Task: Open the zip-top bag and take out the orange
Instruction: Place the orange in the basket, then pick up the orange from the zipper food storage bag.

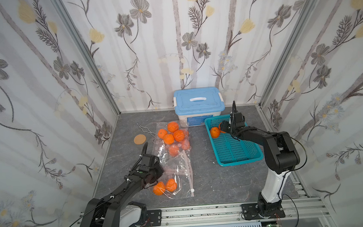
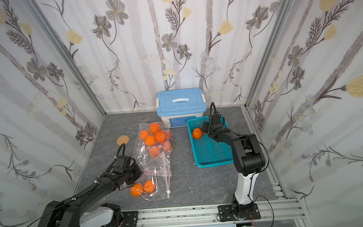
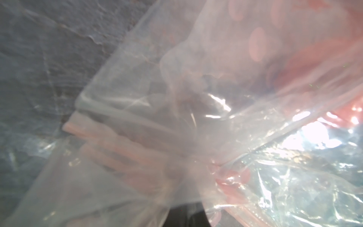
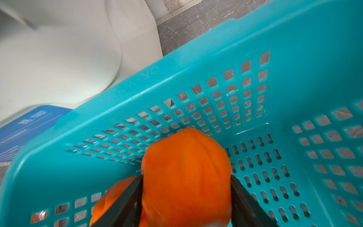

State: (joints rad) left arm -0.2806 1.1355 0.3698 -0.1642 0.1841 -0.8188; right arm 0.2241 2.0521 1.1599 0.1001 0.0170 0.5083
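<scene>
The orange [image 4: 184, 176] sits between the right fingers [image 4: 127, 204], spread alongside it, contact unclear in blur; the left fingers, hidden behind plastic, clamp the zip-top bag [image 3: 196, 98].

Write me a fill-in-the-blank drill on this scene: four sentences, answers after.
1. The orange between the right tool's fingers is over the ___.
2. The left tool is shut on a clear ___.
3. Next to the left tool lie ___ bagged oranges.
4. The box by the back wall has a ___ lid.

Answers: basket; bag; two; blue.
</scene>
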